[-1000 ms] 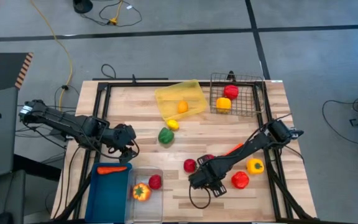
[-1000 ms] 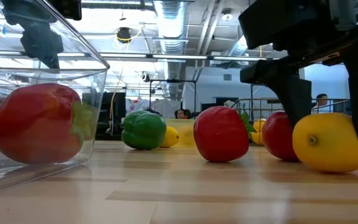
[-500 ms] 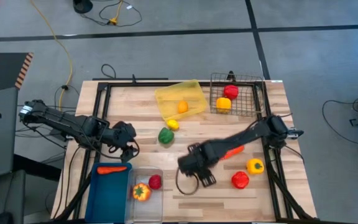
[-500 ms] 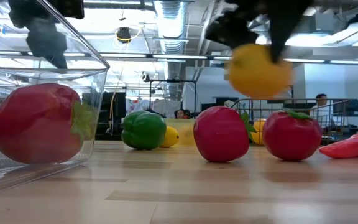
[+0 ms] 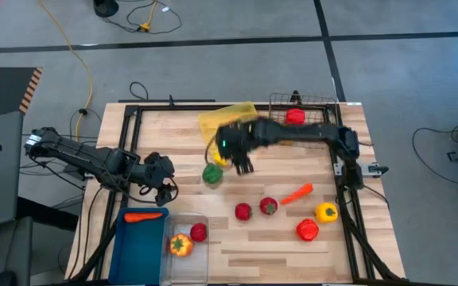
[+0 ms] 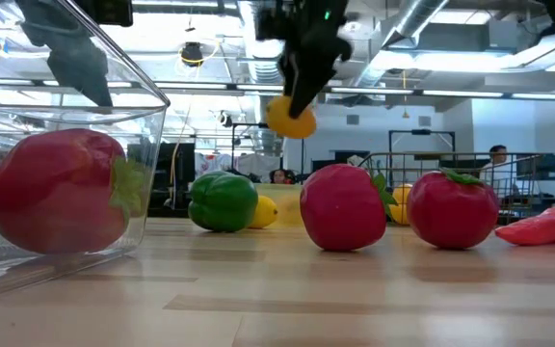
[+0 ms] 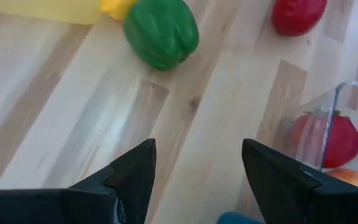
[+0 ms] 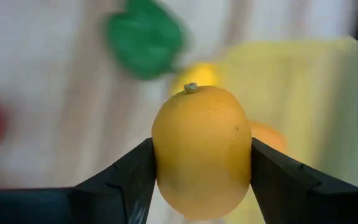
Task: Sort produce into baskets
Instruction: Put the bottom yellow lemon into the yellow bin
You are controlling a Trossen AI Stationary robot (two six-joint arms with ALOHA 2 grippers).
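Above the yellow translucent plastic tray edge, your right gripper pinches a yellow-orange plastic lemon; left gripper spread, idle nr blue plastic bin.

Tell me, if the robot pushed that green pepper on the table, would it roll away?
Probably only wobble. The green pepper is lumpy with lobes, so it would likely rock and stop, not roll far like the round lemon in the right gripper. It looks like smooth plastic on the bare table, so it would probably slide easily.

right claw above tray edge | lemon in claw
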